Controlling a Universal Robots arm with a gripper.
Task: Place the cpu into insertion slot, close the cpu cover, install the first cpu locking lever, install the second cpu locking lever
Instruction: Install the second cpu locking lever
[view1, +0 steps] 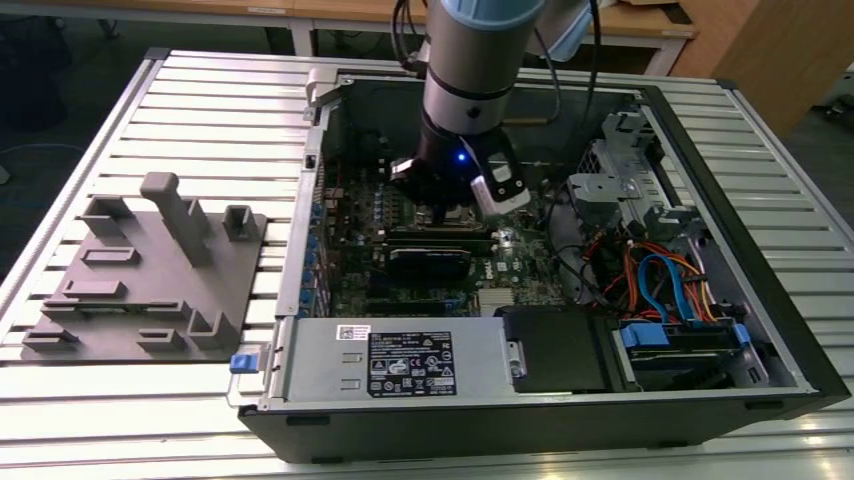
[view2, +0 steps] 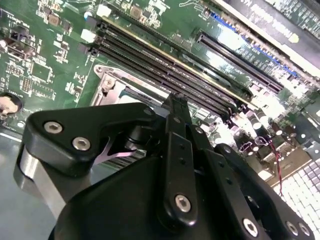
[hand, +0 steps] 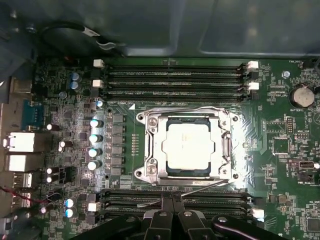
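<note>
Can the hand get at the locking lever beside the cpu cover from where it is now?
Probably yes: the hand sits just beside the cpu cover, with the thin lever lying unobstructed between them.

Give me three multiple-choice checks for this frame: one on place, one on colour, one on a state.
1. Where is the chip? A on the grey tray; B on the circuit board; C on the drive cage.
2. The circuit board is: A red; B blue; C green.
3. The cover frame is: A down around the chip; B upright; C missing.
Answers: 1 B, it sits mid-board in the first wrist view; 2 C, the board is green; 3 A, the frame lies flat around it.
</note>
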